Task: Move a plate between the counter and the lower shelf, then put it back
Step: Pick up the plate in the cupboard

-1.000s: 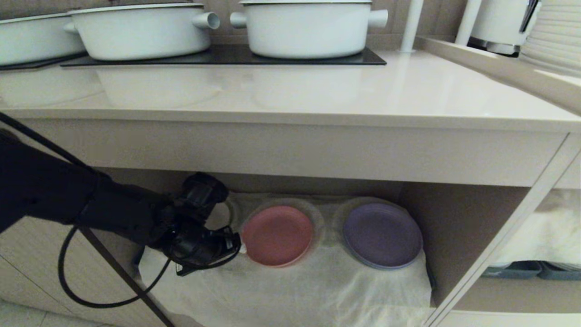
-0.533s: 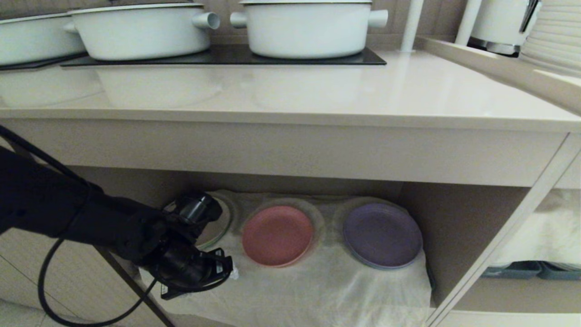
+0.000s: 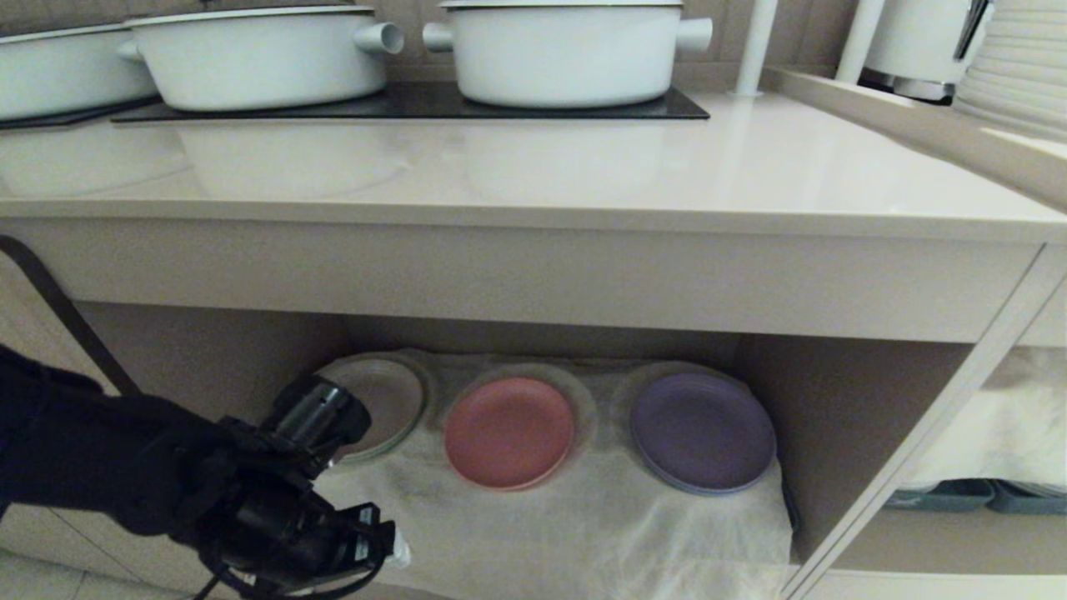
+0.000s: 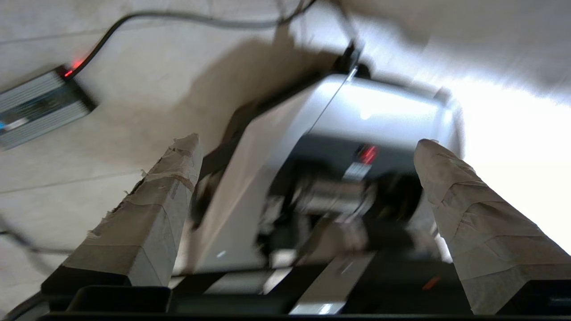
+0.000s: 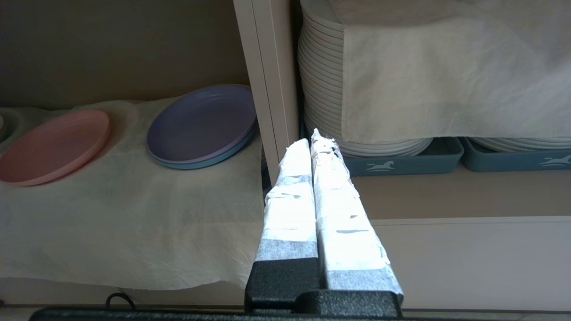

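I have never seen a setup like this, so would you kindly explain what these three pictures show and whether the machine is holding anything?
This is a two-armed robot at a kitchen counter. The wide picture comes from its head camera; the other two come from cameras on its wrists, looking along the taped fingers. On the lower shelf, on a white cloth, lie a pink plate, a purple plate and a beige plate. White pots stand on the hob above. The left gripper, low at the shelf's front left corner, is open and holds nothing. The right gripper is shut, empty, and parked in front of the shelf divider.
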`<state>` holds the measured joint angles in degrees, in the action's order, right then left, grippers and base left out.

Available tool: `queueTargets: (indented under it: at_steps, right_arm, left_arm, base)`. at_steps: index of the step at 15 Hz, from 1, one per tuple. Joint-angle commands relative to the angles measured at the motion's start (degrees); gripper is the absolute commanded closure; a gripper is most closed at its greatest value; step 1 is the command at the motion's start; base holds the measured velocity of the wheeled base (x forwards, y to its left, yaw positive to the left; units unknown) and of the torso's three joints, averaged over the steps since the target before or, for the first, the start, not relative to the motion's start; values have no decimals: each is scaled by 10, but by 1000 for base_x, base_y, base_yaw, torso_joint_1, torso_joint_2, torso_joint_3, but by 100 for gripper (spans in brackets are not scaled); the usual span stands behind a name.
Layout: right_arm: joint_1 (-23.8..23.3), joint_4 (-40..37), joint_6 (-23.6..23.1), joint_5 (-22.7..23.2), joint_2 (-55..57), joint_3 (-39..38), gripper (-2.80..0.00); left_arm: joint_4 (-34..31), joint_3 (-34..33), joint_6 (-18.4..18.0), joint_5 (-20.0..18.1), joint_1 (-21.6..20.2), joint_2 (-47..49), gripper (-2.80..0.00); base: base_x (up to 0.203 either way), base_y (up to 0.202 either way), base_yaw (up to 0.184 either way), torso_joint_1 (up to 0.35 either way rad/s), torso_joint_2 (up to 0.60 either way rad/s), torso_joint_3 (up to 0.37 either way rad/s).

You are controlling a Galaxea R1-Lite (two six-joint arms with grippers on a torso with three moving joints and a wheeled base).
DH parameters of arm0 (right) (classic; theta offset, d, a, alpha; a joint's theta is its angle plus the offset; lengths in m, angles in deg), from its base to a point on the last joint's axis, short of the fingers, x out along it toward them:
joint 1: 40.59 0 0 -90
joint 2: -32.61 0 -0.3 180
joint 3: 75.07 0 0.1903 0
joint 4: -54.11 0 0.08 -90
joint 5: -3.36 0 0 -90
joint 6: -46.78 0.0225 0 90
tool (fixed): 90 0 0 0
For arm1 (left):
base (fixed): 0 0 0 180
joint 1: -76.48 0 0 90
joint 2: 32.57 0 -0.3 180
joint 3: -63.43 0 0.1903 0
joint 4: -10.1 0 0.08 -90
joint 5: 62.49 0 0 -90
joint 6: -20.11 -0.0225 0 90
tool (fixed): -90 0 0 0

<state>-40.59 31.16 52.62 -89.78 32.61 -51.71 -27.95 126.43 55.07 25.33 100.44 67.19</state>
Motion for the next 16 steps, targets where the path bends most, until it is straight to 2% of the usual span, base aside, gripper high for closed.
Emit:
queueTargets:
  at_steps: [1,2,3,10,12,14,16]
  right_arm:
    - [0,0,0,0,0,0,0]
    - [0,0,0,0,0,0,0]
    - [0,0,0,0,0,0,0]
    - [0,0,0,0,0,0,0]
    - [0,0,0,0,0,0,0]
    - [0,0,0,0,0,0,0]
    - [0,0,0,0,0,0,0]
  left_arm:
    - [-4,-45,-16,-6,0,-66,-280]
    - [-5,-59,-20,-7,1,-84,-197]
    - [-5,-71,-22,-8,1,-100,0]
    - [-4,-81,-56,-2,1,-207,0]
    - [-3,-76,-82,4,0,-252,0]
    - [-3,-73,-128,7,0,-306,0]
    - [-2,-71,-147,12,0,-347,0]
  base:
    - [0,0,0,0,0,0]
    - [0,0,0,0,0,0]
    - [0,0,0,0,0,0]
    - [0,0,0,0,0,0]
    - [0,0,0,0,0,0]
    - [0,0,0,0,0,0]
    - [0,0,0,0,0,0]
